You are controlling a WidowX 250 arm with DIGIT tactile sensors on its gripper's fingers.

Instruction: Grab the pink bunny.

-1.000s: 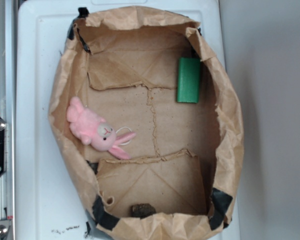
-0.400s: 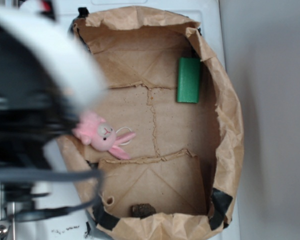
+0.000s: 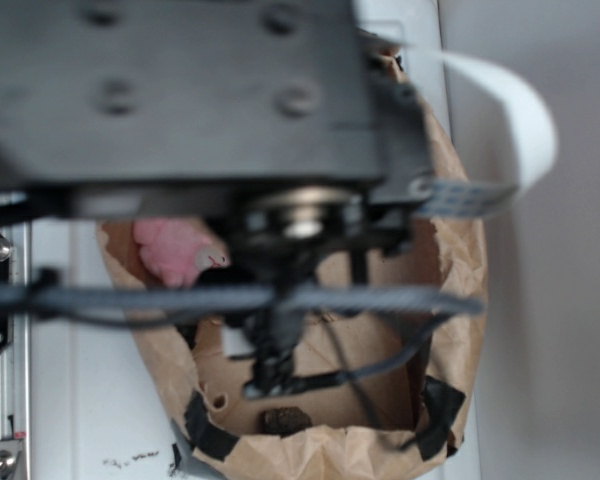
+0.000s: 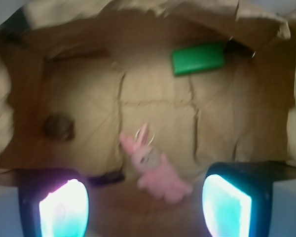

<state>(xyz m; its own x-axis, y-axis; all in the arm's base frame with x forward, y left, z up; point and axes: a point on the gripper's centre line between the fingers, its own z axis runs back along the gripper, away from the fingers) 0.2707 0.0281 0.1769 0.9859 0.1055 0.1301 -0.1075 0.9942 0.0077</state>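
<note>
The robot's two-fingered gripper (image 4: 145, 207) hangs with its jaws spread wide and nothing between them; in the wrist view its glowing pale fingers (image 4: 64, 207) sit at the lower corners of the frame, well apart. Between them and slightly further in, the small fluffy pink plush bunny (image 4: 153, 168) lies on the floor of the crumpled brown paper bag (image 4: 266, 113), apart from both fingers, its long ears pointing away from the camera and a white loop beside them. A green rectangular block (image 4: 198, 59) rests against the far wall of the bag, well apart from the bunny. A small dark brown lump (image 4: 59, 127) sits on the bag's floor off to the left. In the exterior view the blurred black arm covers most of the bag, and only part of the bunny's pink body shows beneath it.
</note>
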